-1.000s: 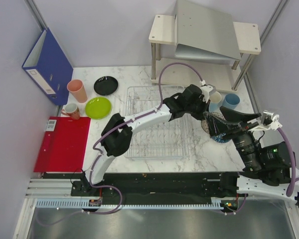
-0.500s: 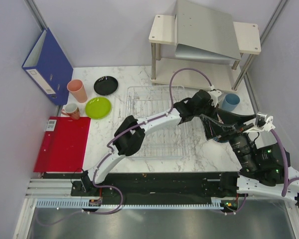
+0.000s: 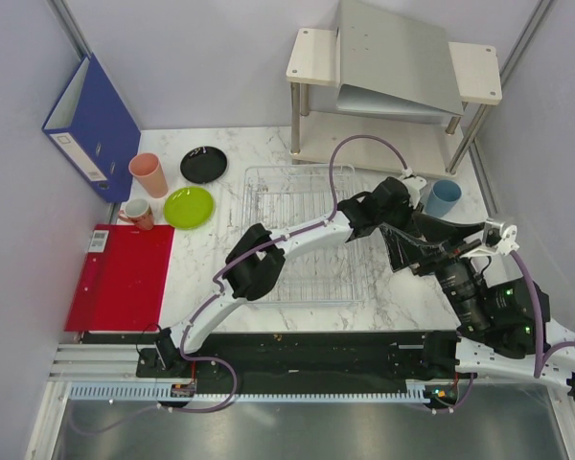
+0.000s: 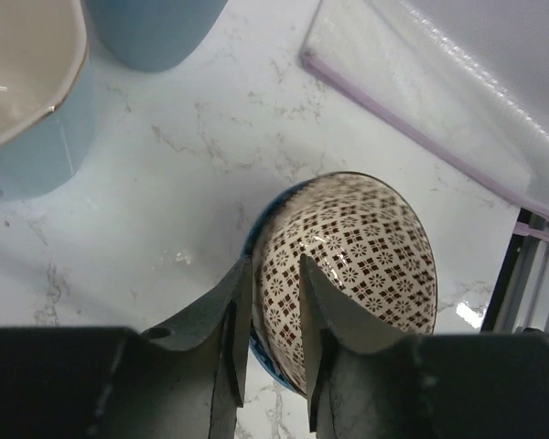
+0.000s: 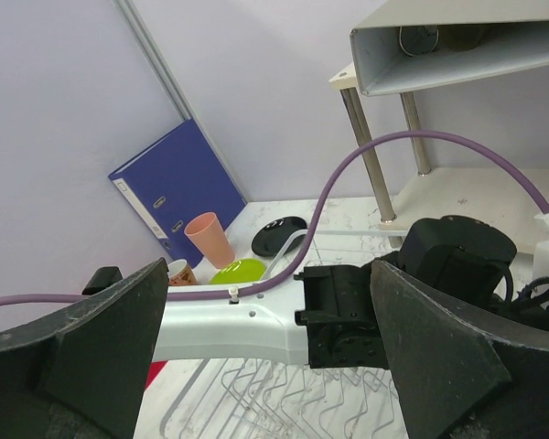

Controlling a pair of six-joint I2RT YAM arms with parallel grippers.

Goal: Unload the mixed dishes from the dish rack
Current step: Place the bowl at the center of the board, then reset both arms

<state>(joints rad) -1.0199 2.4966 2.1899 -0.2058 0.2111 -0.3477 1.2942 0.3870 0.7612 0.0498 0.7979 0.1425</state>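
light: bright, even | shadows: soft | glare: faint on marble | blur: near jaws in wrist views

Left tool [image 4: 276,322]: two dark fingers [image 4: 221,320] astride the near rim of the brown-white bowl [image 4: 352,268], one inside, one outside (slight gap at the rim).
Bowl: blue outside, sits on the marble tabletop [image 4: 183,174].
Light-blue cups: one upper left [image 4: 151,32], another at the left edge [image 4: 23,101].
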